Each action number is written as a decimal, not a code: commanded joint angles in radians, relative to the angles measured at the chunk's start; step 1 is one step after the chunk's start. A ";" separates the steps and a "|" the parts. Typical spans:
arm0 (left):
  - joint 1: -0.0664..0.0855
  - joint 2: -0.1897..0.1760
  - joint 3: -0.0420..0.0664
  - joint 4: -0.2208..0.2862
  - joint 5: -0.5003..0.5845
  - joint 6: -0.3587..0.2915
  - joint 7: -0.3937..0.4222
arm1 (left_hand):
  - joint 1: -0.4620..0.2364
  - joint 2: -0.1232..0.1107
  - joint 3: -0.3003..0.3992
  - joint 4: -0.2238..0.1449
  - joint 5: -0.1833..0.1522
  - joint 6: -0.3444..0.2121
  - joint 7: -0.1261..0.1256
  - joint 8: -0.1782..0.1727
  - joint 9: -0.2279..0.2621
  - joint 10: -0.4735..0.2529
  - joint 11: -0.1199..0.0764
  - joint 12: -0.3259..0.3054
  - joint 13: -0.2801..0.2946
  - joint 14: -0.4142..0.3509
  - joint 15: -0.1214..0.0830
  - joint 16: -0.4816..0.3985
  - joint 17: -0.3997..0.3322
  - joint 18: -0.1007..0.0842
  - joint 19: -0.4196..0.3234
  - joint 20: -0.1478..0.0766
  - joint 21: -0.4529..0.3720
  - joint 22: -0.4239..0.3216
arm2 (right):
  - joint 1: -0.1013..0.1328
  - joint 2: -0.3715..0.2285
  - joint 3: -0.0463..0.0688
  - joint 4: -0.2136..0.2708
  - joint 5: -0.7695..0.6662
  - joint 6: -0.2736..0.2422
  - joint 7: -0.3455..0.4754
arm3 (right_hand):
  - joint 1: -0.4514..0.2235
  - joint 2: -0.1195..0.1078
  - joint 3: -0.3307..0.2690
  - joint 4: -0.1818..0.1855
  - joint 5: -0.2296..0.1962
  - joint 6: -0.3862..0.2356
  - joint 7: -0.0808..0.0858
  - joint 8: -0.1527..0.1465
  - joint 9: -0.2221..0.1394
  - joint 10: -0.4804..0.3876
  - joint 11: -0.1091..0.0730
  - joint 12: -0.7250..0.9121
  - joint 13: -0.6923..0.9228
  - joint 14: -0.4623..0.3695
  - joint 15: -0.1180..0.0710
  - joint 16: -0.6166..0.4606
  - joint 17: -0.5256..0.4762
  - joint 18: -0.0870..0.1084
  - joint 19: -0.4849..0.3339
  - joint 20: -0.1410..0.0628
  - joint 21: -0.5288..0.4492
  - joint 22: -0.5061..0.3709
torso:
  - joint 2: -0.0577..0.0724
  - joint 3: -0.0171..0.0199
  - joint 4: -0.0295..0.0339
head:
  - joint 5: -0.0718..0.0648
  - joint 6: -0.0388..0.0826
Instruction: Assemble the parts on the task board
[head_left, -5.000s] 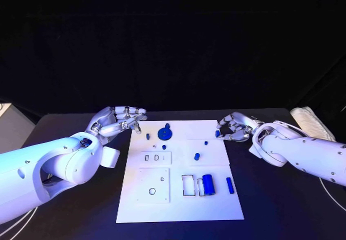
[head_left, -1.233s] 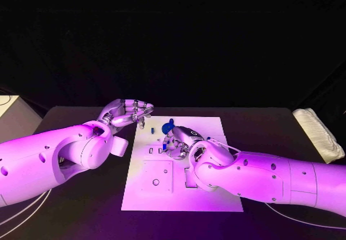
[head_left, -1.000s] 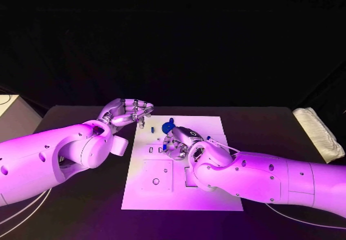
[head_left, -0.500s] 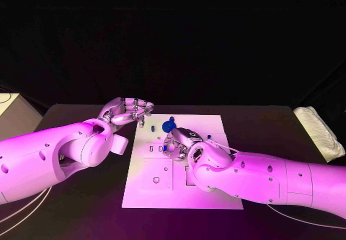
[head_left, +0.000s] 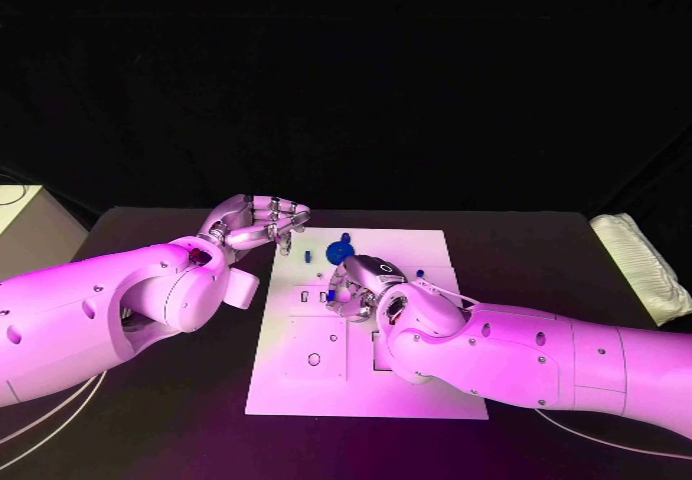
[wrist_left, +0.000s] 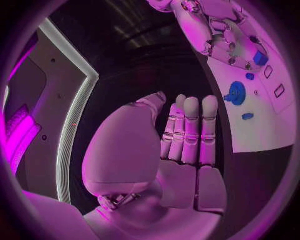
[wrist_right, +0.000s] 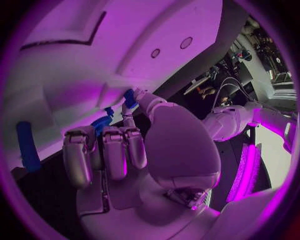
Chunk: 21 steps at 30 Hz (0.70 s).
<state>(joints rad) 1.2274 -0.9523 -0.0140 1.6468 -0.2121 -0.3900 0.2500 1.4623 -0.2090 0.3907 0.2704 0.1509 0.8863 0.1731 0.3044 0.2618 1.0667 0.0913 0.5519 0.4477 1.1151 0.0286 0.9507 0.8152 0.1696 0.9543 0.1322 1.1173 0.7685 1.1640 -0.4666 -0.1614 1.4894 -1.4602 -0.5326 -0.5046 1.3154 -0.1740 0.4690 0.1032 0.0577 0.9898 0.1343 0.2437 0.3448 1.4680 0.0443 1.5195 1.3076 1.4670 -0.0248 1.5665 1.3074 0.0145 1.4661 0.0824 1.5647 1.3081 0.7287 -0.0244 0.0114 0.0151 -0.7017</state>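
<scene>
Right robot hand (head_left: 356, 287) pinches a small blue part (wrist_right: 130, 98) above the task board (head_left: 418, 398); left robot hand (head_left: 260, 226) curled, holding nothing; assembly barely begun.

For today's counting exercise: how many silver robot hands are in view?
2. The left silver many-fingered hand is beside the white task board's far left corner; the right hand is above the board's middle, pinching a small blue part.
</scene>
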 joint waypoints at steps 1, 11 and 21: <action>0.001 0.002 0.001 0.001 -0.005 0.013 0.000 | 0.006 0.002 -0.002 0.005 0.001 -0.007 0.002 0.007 0.002 -0.008 0.001 0.005 0.001 0.009 0.000 0.004 0.000 -0.005 0.007 0.002 0.004 0.001 | -0.003 0.002 -0.002 -0.002 -0.005 0.023 0.006 | -0.012 -0.006 0.000 -0.003 0.004 -0.012 0.002 -0.006 -0.003 0.052 0.011 -0.006 0.211 0.104 0.009 0.004 0.263 -0.015 0.105 0.005 0.006 0.263 | 0.000 0.0001 0.0006 | 0.000 0.000; 0.000 0.001 0.001 0.001 -0.005 0.016 -0.004 | 0.006 0.001 -0.002 0.006 0.001 -0.012 0.003 0.007 0.002 -0.013 0.002 0.006 0.001 0.009 0.001 0.004 0.001 -0.004 0.005 0.002 0.004 0.000 | -0.003 0.000 -0.002 -0.002 0.006 0.023 0.018 | -0.035 -0.035 -0.013 -0.004 0.003 -0.049 0.017 -0.026 -0.014 0.029 0.025 -0.032 0.189 0.104 0.021 0.004 0.263 -0.015 0.105 0.016 0.006 0.263 | 0.000 0.0006 -0.0003 | -0.001 -0.002; 0.000 0.001 0.000 -0.003 -0.008 0.019 -0.009 | 0.006 0.001 -0.002 0.006 0.001 -0.015 0.003 0.007 0.002 -0.017 0.003 0.007 0.002 0.006 0.002 0.001 -0.002 -0.004 0.003 0.003 0.004 -0.002 | -0.003 -0.011 -0.002 0.018 0.014 -0.024 0.052 | -0.061 -0.065 -0.128 0.026 0.004 -0.083 0.025 -0.039 -0.022 0.000 0.033 -0.064 0.162 0.104 0.030 0.004 0.263 -0.015 0.105 0.026 0.006 0.263 | 0.000 0.0011 0.0012 | 0.000 0.002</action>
<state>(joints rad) 1.2273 -0.9532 -0.0140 1.6442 -0.2136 -0.3879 0.2426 1.4623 -0.2090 0.3907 0.2704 0.1509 0.8772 0.1755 0.3078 0.2625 1.0559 0.0948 0.5518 0.4484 1.1150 0.0287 0.9507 0.8137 0.1697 0.9543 0.1322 1.1173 0.7673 1.1621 -0.4756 -0.1630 1.5006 -1.4479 -0.5329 -0.4857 1.2513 -0.2328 0.3467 0.1270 0.0578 0.9105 0.1599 0.2076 0.3234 1.4659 0.0713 1.4614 1.3075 1.4681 -0.0019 1.5665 1.3074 0.0145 1.4659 0.1041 1.5647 1.3078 0.7292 -0.0235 0.0120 0.0140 -0.7021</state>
